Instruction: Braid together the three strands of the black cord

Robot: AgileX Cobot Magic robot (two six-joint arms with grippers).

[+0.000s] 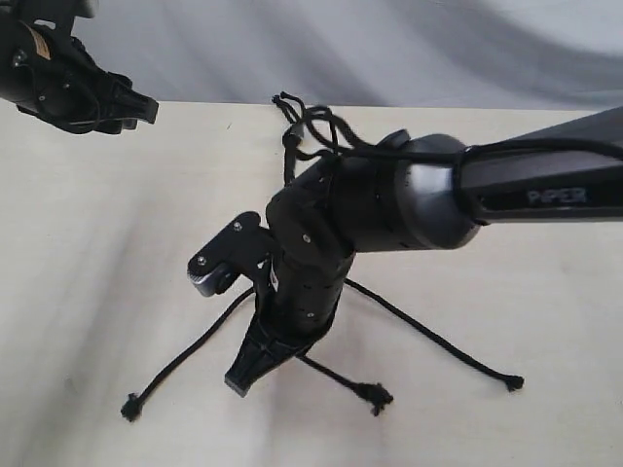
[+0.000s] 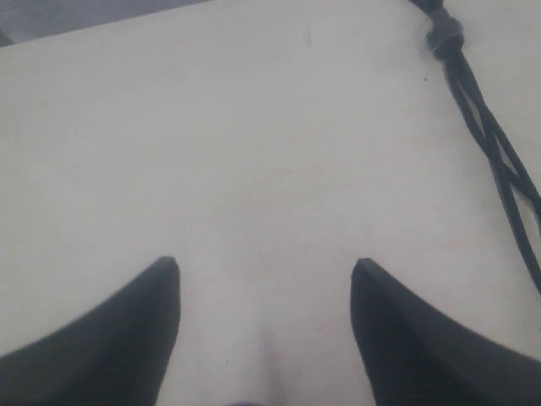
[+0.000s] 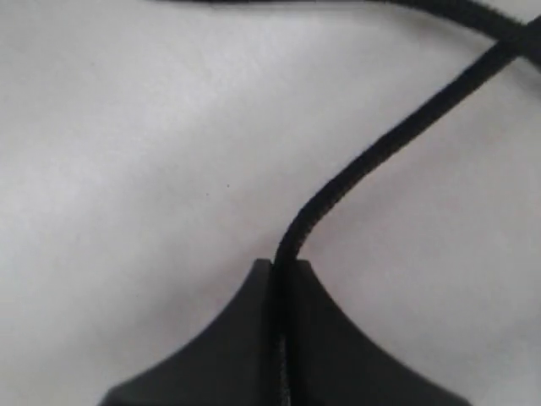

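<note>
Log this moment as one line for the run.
right gripper: jaws shut on thin matte black rope strand | left gripper: jaws open over pale table

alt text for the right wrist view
The right gripper is shut on one thin matte black rope strand, which curves away over the pale tabletop toward a second length of black rope.

You had a pale, wood-grained bench [image 1: 97, 243] under everything. One black cord [image 1: 288, 107] lay on it, its bunched, looped end near the bench's far edge. Its three strands [image 1: 428, 333] fanned out toward the near side, ending well apart on the bare surface: left tip [image 1: 129, 409], middle tip [image 1: 376, 394], right tip [image 1: 513, 382].
</note>
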